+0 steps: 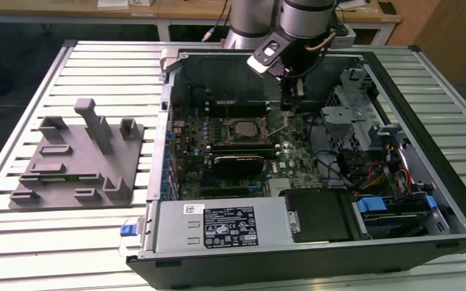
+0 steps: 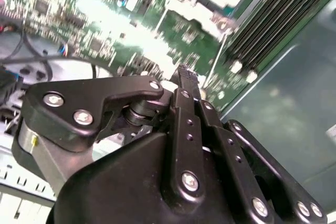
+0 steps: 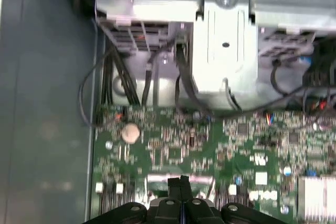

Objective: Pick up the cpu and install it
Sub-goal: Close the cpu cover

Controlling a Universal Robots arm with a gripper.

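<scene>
Sitting in the black-framed socket near the middle of the green motherboard, the cpu shows its silvery-grey top plate. In the second wrist view it reads as a bright pale square. The gripper hangs just beside the socket, on the exterior view's right, tips low over the board. Its 2 black fingers are pressed together with nothing between them. The open computer case lies on a slatted table. 1 grey fixture stands well apart, on the exterior view's left.
</scene>
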